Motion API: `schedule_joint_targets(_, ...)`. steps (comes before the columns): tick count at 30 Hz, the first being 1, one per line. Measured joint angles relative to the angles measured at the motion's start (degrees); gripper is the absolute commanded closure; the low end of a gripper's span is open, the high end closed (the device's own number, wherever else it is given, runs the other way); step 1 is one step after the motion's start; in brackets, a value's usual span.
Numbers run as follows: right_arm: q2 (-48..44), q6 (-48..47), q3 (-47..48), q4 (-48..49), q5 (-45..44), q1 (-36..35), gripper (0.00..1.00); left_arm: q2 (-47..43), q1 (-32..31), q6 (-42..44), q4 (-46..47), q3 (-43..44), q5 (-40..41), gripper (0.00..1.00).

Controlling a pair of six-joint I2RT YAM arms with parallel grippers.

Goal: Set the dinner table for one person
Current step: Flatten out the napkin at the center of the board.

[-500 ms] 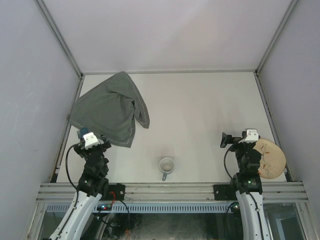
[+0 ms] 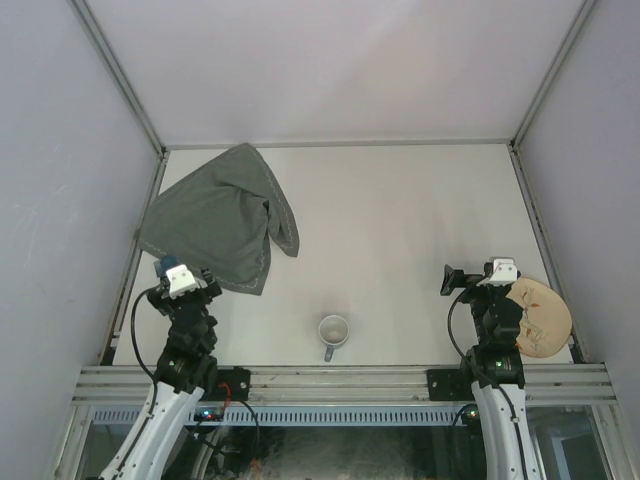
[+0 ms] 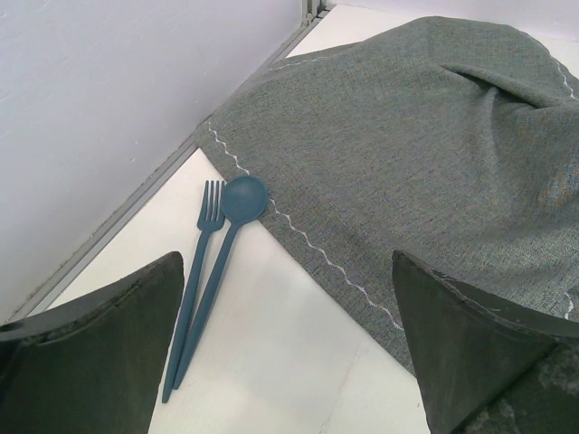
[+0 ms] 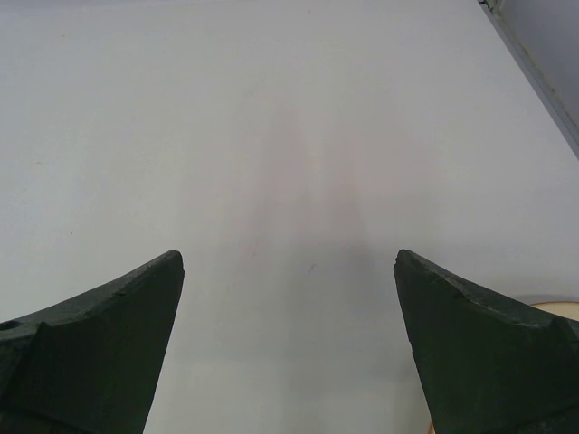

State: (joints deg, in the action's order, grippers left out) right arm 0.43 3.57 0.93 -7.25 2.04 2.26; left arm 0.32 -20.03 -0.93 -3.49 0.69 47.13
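The off-white surface [image 2: 400, 210] is filling the walled cell, with metal rails running along its edges and both arms sitting at its near side. The left pincer [image 3: 289, 362] is hanging with its jaws spread wide and nothing between them, just above the near-left part of the surface. Ahead of it a teal fork [image 3: 210, 206] and a teal spoon [image 3: 244, 199] are lying side by side, handles toward the camera — the spoon's bowl is touching the stitched hem of a crumpled dark grey cloth [image 2: 215, 220], which is lying across the far-left area with one corner folded over. The right pincer [image 4: 289, 353] is also standing wide and holding nothing, pointing over a bare stretch of the surface. A tan plate [image 2: 548, 318] is lying at the near-right corner, partly hidden by the right arm. A grey mug [image 2: 333, 329] is standing upright near the front edge, between the two arms, its handle pointing toward the rail.
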Motion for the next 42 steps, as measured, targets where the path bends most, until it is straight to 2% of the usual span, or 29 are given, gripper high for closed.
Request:
schedule_joint_targets(6,0.9,0.0,1.2,-2.3,-0.2,0.0,0.00,0.0,0.1,0.1,-1.2,0.3,-1.2,0.00)
schedule_joint_targets(9,5.2,-0.6,8.4,-8.2,0.0,0.0,0.00,0.2,0.2,3.0,-5.0,4.5,-4.7,0.00)
schedule_joint_targets(13,11.1,0.9,24.2,-10.1,-0.9,0.0,0.00,6.1,0.2,4.3,-8.3,22.9,-6.0,0.00)
schedule_joint_targets(16,16.1,2.8,36.2,-7.3,-3.2,-0.2,0.00,13.5,0.8,0.1,-9.1,42.1,-4.3,0.00)
schedule_joint_targets(18,18.9,3.5,40.6,-5.6,-5.7,-0.5,0.00,16.5,2.1,-2.5,-9.4,50.5,-3.9,0.00)
schedule_joint_targets(20,22.6,2.6,44.3,-4.5,-6.9,-0.6,0.00,18.1,3.3,-1.9,-9.1,54.7,-6.8,0.00)
schedule_joint_targets(25,34.5,-5.0,52.1,-1.8,-6.6,-0.6,0.00,20.9,3.8,8.1,-9.5,55.2,-17.0,0.00)
schedule_joint_targets(29,46.5,-8.8,61.0,-1.3,-2.4,-0.2,0.00,30.4,3.9,14.1,-9.9,59.7,-19.6,0.00)
schedule_joint_targets(32,60.6,-7.6,75.3,-4.7,3.6,0.0,0.00,41.0,4.3,14.0,-9.1,65.1,-18.3,0.00)
schedule_joint_targets(35,73.9,-3.6,87.2,-7.4,7.1,-0.4,0.00,49.5,6.4,12.2,-8.5,65.6,-18.7,0.00)
schedule_joint_targets(39,85.4,0.6,90.9,-11.1,10.3,-2.4,0.00,58.5,10.6,6.8,-10.3,61.9,-22.2,0.00)
schedule_joint_targets(42,92.5,0.2,90.8,-16.2,10.6,-7.4,0.00,60.9,12.5,3.5,-15.2,58.1,-25.2,0.00)
